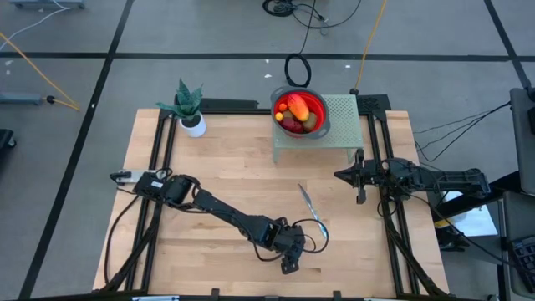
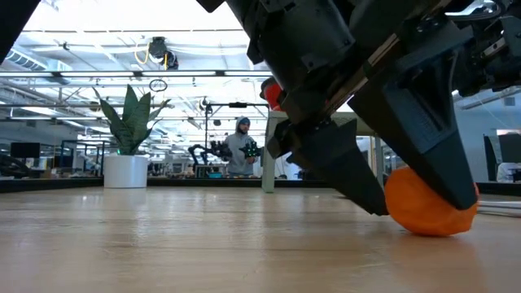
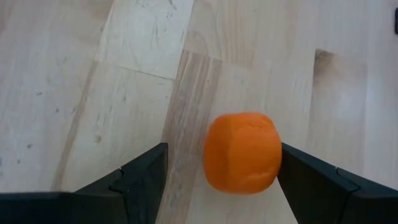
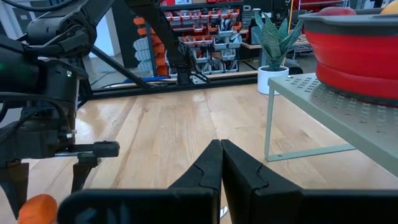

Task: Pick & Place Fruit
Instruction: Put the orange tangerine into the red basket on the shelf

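Here the open left hand (image 3: pixel 217 180) straddles an orange fruit (image 3: pixel 242 152); right hand (image 4: pixel 221 165) closed.

No text, label, brand, number or sign can be read in any of the four views. The shelves of red and orange bins (image 4: pixel 208 38) in the room behind the pale wooden tabletop (image 4: pixel 161 137) may carry markings, but these are too small to make out. The dark arms show no lettering that can be told.
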You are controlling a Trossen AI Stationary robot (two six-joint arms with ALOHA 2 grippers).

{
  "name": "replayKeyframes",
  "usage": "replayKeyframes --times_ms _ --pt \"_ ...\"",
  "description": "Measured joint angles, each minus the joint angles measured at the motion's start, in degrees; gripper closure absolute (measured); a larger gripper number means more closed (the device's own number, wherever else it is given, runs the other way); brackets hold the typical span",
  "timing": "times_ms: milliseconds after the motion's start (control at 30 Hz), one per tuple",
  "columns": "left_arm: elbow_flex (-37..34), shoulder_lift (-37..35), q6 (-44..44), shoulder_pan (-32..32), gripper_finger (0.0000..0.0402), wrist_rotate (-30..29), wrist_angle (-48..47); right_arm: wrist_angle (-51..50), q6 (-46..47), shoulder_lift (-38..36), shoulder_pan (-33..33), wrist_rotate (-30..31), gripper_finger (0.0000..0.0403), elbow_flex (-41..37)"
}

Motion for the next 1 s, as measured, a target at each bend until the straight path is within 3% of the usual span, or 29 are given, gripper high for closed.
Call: replayKeyframes --times_ms 200,700,1000 --pt "0.0 0.0 0.3 0.0 0.0125 -0.2 0.0 0.0 0.0 0.0 0.0 0.0 0.0403 0.0" --pt "0.0 0.0 0.9 0.4 0.0256 0.1 0.1 0.0 0.0 0.0 0.0 0.0 0.0403 0.0" --pt "0.0 -0.8 -3.4 2.5 0.029 6.9 -0.5 0.0 0.0 0.0 0.0 0.0 0.0403 0.0"
